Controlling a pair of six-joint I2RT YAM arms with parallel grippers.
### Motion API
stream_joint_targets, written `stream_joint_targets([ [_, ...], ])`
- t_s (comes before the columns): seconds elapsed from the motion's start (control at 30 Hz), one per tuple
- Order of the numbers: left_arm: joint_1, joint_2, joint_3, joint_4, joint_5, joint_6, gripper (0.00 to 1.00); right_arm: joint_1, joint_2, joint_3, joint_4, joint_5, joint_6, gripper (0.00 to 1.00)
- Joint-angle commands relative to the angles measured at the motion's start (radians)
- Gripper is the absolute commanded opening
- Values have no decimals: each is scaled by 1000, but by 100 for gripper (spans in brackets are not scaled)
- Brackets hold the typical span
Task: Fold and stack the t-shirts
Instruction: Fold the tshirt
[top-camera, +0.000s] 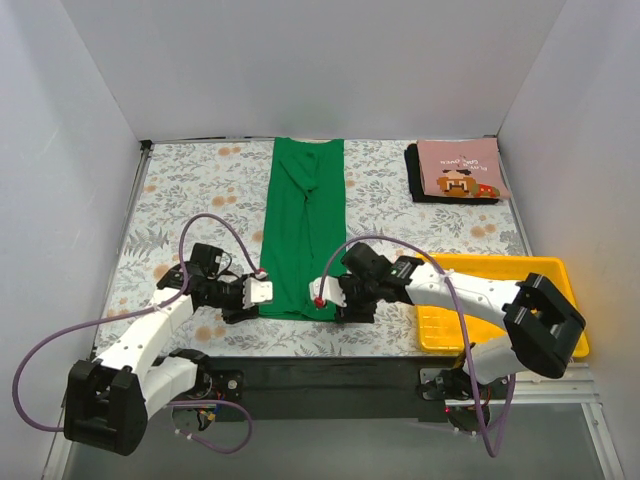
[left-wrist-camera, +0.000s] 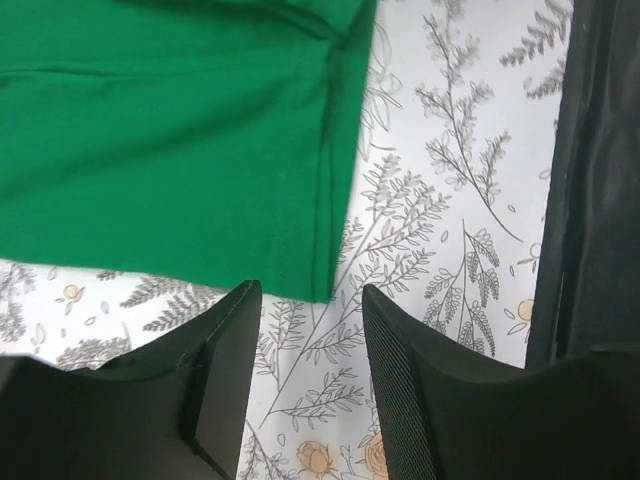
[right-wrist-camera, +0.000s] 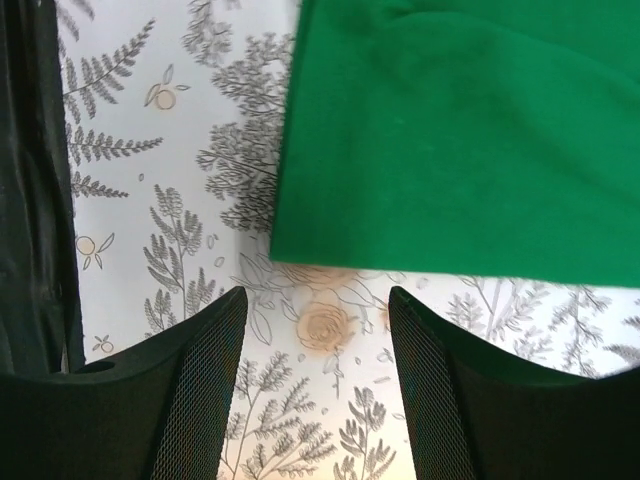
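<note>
At the near end of the green shirt (top-camera: 303, 225), both grippers are working low over the table (top-camera: 180, 190).

Left gripper (top-camera: 262, 291): sitting at the shirt's near left corner. Jaws are standing moderately apart and holding nothing. On the left wrist view, only floral table is showing in the gap of the gripper (left-wrist-camera: 305, 375), and the corner of the shirt (left-wrist-camera: 170, 140) is lying just ahead of the fingertips. Contact cannot be told.

Right gripper (top-camera: 325, 296): sitting at the shirt's near right corner. Jaws are standing wider apart, also empty. On the right wrist view the gripper (right-wrist-camera: 315, 385) is hovering just short of the hem of the shirt (right-wrist-camera: 460, 130), with a strip of table between.

Green shirt: lying flat as a long narrow strip, with its long axis running from the arms' side straight toward the back wall.

Far right of the green shirt, the pink shirt (top-camera: 458, 170) is resting folded on the black shirt (top-camera: 414, 182). Near right of it, the tray (top-camera: 500, 262) is sitting.
</note>
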Motion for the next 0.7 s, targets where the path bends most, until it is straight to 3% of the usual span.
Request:
stream_joint_targets([
  [0.0, 11, -20, -54, 29, 55, 151, 45, 54, 21, -43, 118, 101, -41, 65],
  [0.37, 11, 53, -98, 153, 81, 179, 49, 107, 89, -67, 188, 108, -38, 63],
  [0.67, 5, 139, -120, 162, 63, 225, 49, 158, 127, -93, 211, 102, -32, 61],
])
